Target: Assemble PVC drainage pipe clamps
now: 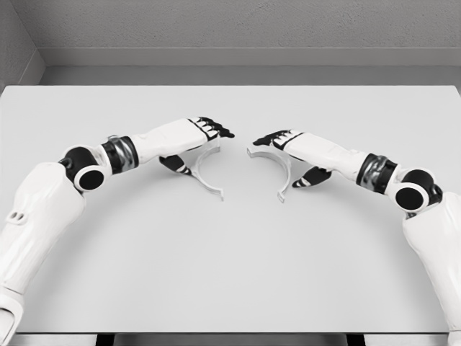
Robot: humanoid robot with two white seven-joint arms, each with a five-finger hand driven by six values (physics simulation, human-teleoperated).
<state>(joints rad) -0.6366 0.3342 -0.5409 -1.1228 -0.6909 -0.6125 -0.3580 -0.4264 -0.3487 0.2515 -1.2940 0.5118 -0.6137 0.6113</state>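
Observation:
Two white half-ring clamp pieces lie near the middle of the grey table point(230, 274), their open sides facing each other. My left hand point(202, 148) is closed around the left clamp half point(205, 182), with black-tipped fingers point(217, 130) over its upper end and the thumb behind the arc. My right hand point(284, 160) holds the right clamp half point(286, 184) the same way, fingers point(263, 138) over the top end and thumb outside the curve. A gap of roughly a hand's width separates the two halves. Whether they are lifted off the table cannot be told.
The table's far edge stops short of a grey wall at the back, and its near edge runs along the bottom of the view. Both forearms reach inward from the lower corners.

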